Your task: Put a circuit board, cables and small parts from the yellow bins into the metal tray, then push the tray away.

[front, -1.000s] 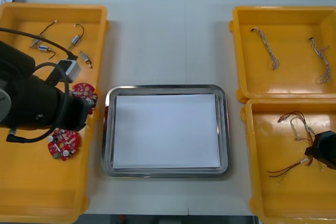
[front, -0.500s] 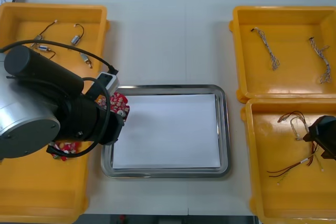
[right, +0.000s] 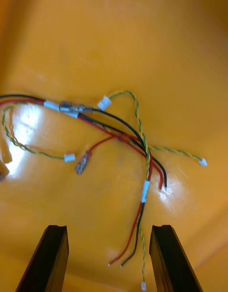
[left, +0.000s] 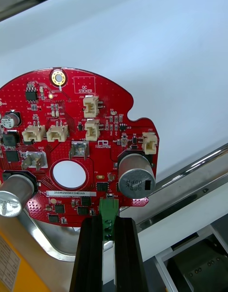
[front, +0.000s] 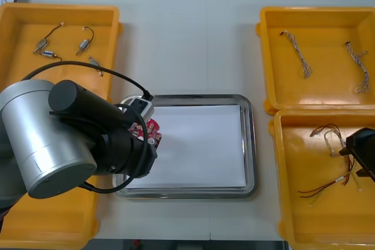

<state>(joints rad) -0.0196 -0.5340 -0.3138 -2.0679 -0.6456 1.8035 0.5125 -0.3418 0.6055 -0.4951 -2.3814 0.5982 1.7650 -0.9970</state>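
Left jaws have carried the circuit board (front: 147, 130) over the metal tray (front: 251, 144).

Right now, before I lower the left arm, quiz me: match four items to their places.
1 circuit board
2 red and yellow cables
3 twisted blue and white cables
4 small metal parts

A far left bin
B near right bin, under open right gripper
C held by left gripper over metal tray
D far right bin

Pairs: 1-C, 2-B, 3-D, 4-A

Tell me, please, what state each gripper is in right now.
Left gripper: shut on the red circuit board, over the tray, left side.
Right gripper: open, empty, above the cables in the near right bin.
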